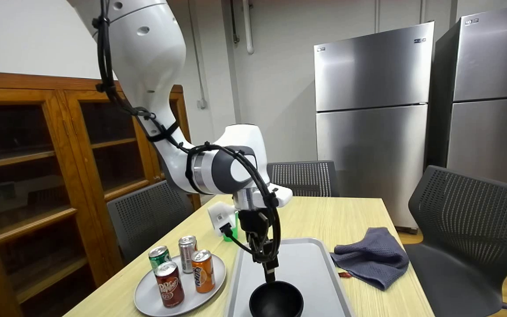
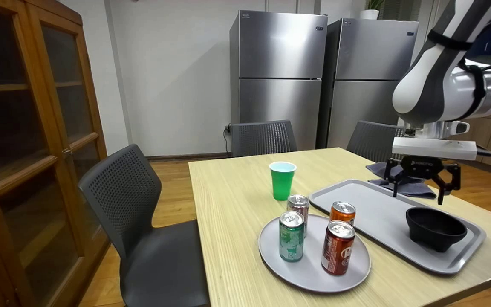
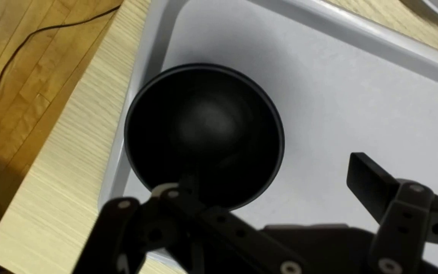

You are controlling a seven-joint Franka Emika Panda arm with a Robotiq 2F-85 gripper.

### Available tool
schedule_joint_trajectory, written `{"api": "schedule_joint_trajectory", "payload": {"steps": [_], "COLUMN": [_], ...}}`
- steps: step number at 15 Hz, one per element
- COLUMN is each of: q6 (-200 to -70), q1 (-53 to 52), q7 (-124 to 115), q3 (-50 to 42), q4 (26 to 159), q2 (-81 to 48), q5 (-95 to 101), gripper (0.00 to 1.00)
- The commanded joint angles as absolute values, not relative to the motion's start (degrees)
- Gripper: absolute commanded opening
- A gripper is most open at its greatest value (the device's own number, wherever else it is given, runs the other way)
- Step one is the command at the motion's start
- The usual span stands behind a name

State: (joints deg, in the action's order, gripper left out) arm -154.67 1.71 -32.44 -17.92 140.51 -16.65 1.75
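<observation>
Fingers [image 2: 441, 194] spread wide on the black Robotiq gripper [image 2: 418, 195], hanging over the grey rectangular tray [image 2: 371, 202]. Round matte-black bowl [image 1: 276, 301] stands upright on the tray near one end; in an exterior view the frame edge crops both. Sides taper to a narrower base; interior dark, bottom barely readable past a dull sheen. Wrist view: one finger hides part of its rim. Beside the tray: round grey plate [image 2: 305, 275] with four metal drink cans [image 2: 291, 236]. Across the tray: dark blue-grey cloth [image 2: 416, 190], partly behind the gripper in an exterior view.
</observation>
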Motion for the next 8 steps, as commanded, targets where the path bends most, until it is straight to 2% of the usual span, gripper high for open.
{"api": "schedule_joint_trajectory", "payload": {"steps": [1, 8], "q6": [-157.87, -160.87], "q1": [1.48, 2.01], "q7": [-34.81, -35.55], "q3": [-18.18, -17.11], "q4": [143.16, 142.22], "q2": [-15.64, -19.45], "q5": [1.25, -3.7], "gripper": [1.0, 1.0]}}
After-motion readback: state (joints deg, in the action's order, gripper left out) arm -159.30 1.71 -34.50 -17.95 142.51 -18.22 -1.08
